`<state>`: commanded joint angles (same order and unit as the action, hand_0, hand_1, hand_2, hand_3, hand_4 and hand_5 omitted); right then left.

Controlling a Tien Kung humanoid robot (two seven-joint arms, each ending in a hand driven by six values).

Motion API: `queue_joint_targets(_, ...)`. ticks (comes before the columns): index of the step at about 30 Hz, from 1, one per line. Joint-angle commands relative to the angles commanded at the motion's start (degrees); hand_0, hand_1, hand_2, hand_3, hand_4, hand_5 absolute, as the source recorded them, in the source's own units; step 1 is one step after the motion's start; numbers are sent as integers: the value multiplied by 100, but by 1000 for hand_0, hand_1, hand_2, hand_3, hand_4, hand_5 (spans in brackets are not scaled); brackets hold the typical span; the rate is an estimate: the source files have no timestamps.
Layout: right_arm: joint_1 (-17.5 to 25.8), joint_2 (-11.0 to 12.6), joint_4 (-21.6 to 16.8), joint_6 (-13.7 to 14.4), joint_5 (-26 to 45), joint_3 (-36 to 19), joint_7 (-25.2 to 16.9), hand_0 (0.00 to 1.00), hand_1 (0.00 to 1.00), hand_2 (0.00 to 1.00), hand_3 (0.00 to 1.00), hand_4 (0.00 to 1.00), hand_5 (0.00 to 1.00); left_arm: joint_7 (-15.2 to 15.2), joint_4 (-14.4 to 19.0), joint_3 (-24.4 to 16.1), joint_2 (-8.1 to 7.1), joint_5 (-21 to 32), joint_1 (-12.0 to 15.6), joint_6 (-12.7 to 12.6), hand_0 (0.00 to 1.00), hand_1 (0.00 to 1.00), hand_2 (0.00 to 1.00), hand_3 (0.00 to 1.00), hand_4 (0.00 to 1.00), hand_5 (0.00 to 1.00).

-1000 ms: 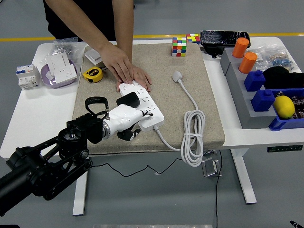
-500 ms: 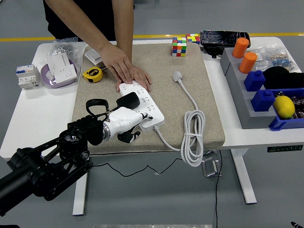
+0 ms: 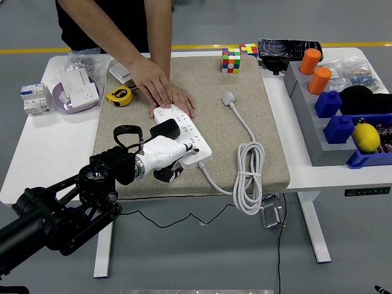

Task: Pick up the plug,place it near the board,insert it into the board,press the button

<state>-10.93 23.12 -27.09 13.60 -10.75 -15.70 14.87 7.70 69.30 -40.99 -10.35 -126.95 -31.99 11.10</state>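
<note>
One left hand (image 3: 160, 156) nearly closed beside one black plug (image 3: 168, 129), pressing onto one power strip (image 3: 184, 136) beneath; one person's hand (image 3: 160, 90) just beyond.

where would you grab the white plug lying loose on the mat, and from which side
Take the white plug by its flat body, pinching its two sides from above. It lies flat on the mat, and its cord runs off toward the near right, so come in from the far left to stay clear of it.

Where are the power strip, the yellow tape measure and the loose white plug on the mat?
power strip (image 3: 195, 146): head view, on its white top face with the sockets.
yellow tape measure (image 3: 119, 96): head view, on its yellow case.
loose white plug (image 3: 229, 98): head view, on the plug's body at the cable's end.
</note>
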Motion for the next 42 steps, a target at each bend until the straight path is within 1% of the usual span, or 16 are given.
queue_joint_targets(11,-7,-8,-1,0,-4,-12,0,917,803,766,774,998,808,-12,-111,-8,-16,-16,-32,-3,124,57,164,907,530,2)
queue_joint_targets(17,-8,-8,1,3,-5,-20,0,916,803,767,775,998,808,-15,-105,33,-40,-5,-38,14,125,56,164,904,530,2)
queue_joint_targets(27,-12,0,-2,4,-9,-37,-2,916,803,766,774,998,807,-18,-117,152,-38,12,-55,35,125,56,164,902,534,2)
queue_joint_targets(36,-1,-2,-2,0,-15,-22,-6,916,803,767,775,998,808,-13,-142,149,-41,6,-55,45,124,56,165,896,535,2)
queue_joint_targets(39,-14,1,-1,1,-13,-25,-10,916,803,767,775,998,808,-3,-145,159,-33,-2,-64,70,124,56,165,896,535,2)
queue_joint_targets(42,-23,3,-1,0,-11,-32,-11,915,803,766,776,998,806,47,-158,181,-26,-45,-85,151,124,56,165,888,534,2)
